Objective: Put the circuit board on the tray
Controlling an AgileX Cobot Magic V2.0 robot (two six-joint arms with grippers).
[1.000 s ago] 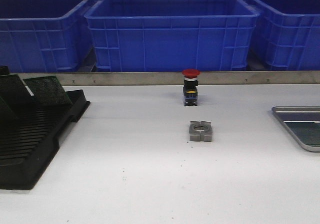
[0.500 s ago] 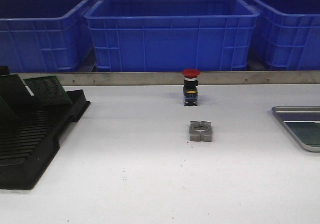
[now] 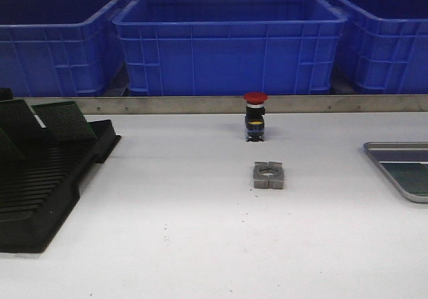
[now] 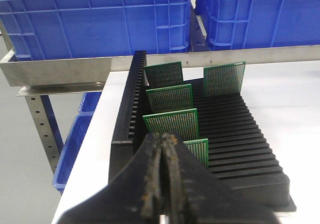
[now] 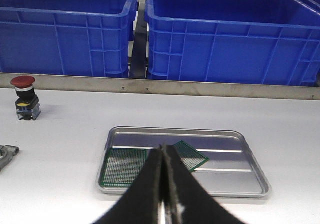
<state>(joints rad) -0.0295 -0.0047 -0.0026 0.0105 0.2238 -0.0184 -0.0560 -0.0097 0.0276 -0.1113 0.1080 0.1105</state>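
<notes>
Both arms hovered level over the bench — left fingers (image 4: 162, 171) and right fingers (image 5: 162, 181) pressed together, empty; two green perforated circuit boards (image 5: 124, 166) lay flat in the ridged metal tray (image 5: 250, 171).

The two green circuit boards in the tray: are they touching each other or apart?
Cannot tell. In the right wrist view the flat board and the tilted board lie in the tray, but the shut right gripper hides where they would meet.

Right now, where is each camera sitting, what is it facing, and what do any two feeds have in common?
Front: fixed, facing forward over the table to the blue crates; no arm shows.
Left wrist: above the closed left gripper, facing the black rack of circuit boards.
Right wrist: above the closed right gripper, facing the tray holding two boards.
Shared: front and right wrist both show the red button and tray.
</notes>
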